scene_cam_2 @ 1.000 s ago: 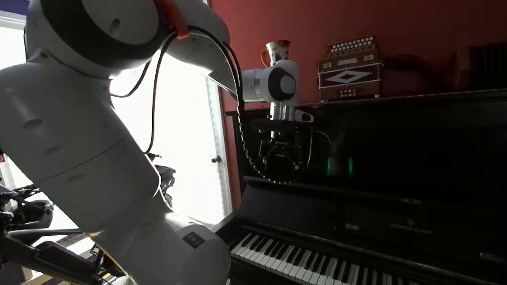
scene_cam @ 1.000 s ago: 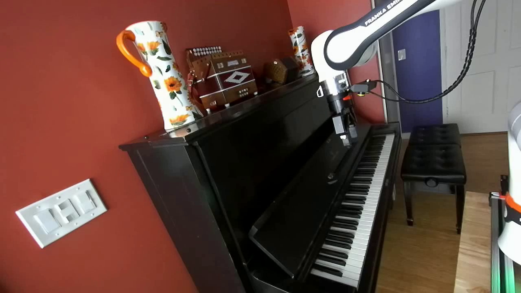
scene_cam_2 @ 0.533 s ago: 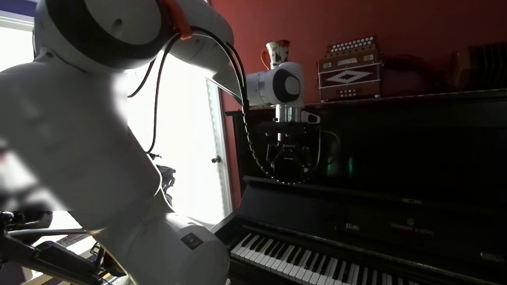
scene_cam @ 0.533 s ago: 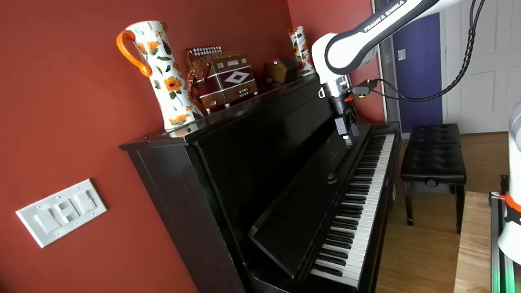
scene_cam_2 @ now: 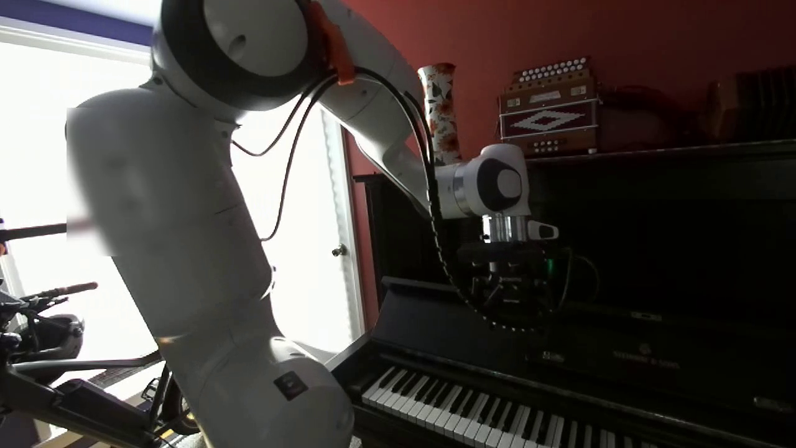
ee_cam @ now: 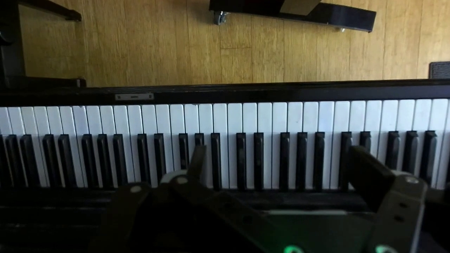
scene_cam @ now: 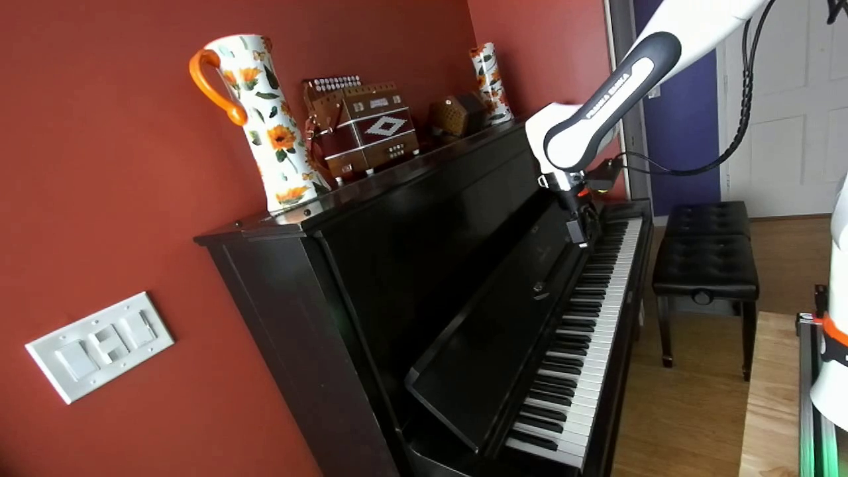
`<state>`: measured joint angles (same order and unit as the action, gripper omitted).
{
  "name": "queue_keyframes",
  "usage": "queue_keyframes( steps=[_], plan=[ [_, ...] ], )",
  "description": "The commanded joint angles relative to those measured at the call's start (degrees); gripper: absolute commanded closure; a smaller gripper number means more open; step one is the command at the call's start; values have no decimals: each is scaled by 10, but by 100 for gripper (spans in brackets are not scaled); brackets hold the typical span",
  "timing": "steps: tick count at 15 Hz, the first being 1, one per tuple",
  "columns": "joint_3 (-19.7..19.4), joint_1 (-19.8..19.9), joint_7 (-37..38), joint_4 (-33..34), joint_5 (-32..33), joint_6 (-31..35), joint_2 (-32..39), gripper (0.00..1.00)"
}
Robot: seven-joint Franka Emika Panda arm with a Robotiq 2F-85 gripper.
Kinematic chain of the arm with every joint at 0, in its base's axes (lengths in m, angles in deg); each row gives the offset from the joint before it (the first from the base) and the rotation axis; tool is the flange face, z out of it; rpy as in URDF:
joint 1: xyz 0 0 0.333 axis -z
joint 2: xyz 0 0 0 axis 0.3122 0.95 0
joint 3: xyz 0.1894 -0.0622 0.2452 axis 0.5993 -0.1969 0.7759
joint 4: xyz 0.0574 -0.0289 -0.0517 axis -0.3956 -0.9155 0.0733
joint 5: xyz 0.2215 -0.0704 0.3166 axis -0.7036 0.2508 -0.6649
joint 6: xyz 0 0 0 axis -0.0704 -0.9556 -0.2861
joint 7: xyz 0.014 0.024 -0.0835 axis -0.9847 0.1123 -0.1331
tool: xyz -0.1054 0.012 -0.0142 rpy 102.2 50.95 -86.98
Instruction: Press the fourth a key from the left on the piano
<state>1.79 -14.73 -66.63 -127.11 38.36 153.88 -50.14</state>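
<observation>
Lining up over a single key: judged the step in hand, w/ no key seen pressed. The glossy black-brown wooden upright piano (scene_cam: 424, 278) stands along the flat red-painted wall (scene_cam: 132, 165); its row of narrow glossy white keys (ee_cam: 249, 116) and raised slim black keys (ee_cam: 258, 158) lies below the two dark, jointed metal fingers (ee_cam: 197, 161). Fingers: spread wide, nothing btwn them; no contact w/ the keys seen.

Key choice: an A lies btwn the 2nd & 3rd black keys of each group of three, counting from the piano's L end. That end is outside the wrist view, so count up, in an exterior view, from the L-end keys (scene_cam: 560, 456). The small pale oblong metal plate (ee_cam: 134, 96) on the piano's dark front rail (ee_cam: 267, 92) may mark the piano's middle (a guess); if so, the 4th A should sit a little to the piano's L of it, approx. by the finger nearer that plate.

Technique: parted tips risk two notes, so bring them together into one narrow tip. Next, shift toward the piano's front rail, clear of the black keys; ctr. on one white key; descend straight & slowly until it bottoms, then lift. Main risk: off-ctr. contact, i.e. a neighbour sounding too.
</observation>
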Motion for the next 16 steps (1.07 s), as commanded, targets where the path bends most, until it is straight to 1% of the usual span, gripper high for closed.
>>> queue_keyframes(
  steps=[1,5,6,7,10,13,14,15,16],
  plan=[
    [-25,18,-52,-34,7,74,38,0],
    [-47,36,-113,-56,-11,145,92,0],
    [-51,42,-92,-47,-26,144,110,0],
    [-41,36,-87,-50,-7,126,82,0],
    [-46,45,-87,-48,-14,136,107,0],
    [-46,45,-87,-46,-16,136,108,0],
    [-50,49,-89,-40,-14,156,134,0],
    [-51,51,-106,-39,-34,164,142,0],
    [-52,53,-111,-39,-33,176,152,0]
  ],
)
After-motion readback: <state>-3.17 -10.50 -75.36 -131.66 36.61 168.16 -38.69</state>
